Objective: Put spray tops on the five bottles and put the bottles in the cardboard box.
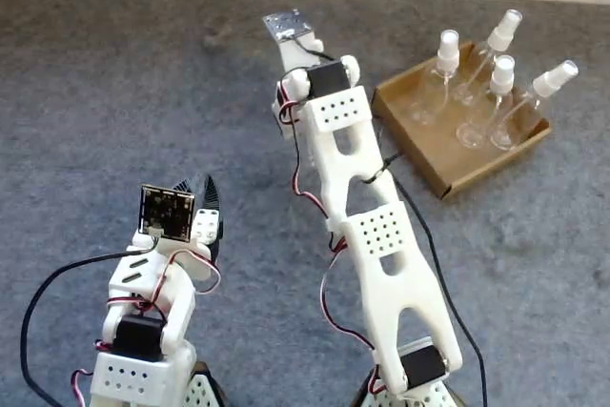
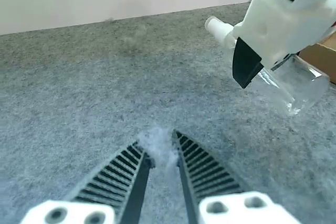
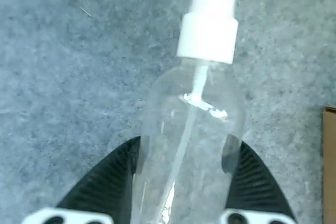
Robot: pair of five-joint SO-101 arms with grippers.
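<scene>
Closest up is the last bottle [image 3: 189, 129], clear plastic, with its spray top [image 3: 207, 35] already seated. The right pincer [image 3: 186, 153] is pinching it around the body. It's lying on its side on the grey tabletop [image 1: 114, 92], near the cardboard box [image 1: 412, 140] but not over it yet, as far as I can tell. Four other bottles [image 1: 496, 102] are sitting in the box, all with tops on. So by my count the capping is done and it's 4 of 5 boxed, with just this one left to carry across and drop in. Left pincer [image 2: 160, 142] is parked low over the tabletop, well away from the box, tips only a crack apart with nothing between them.
</scene>
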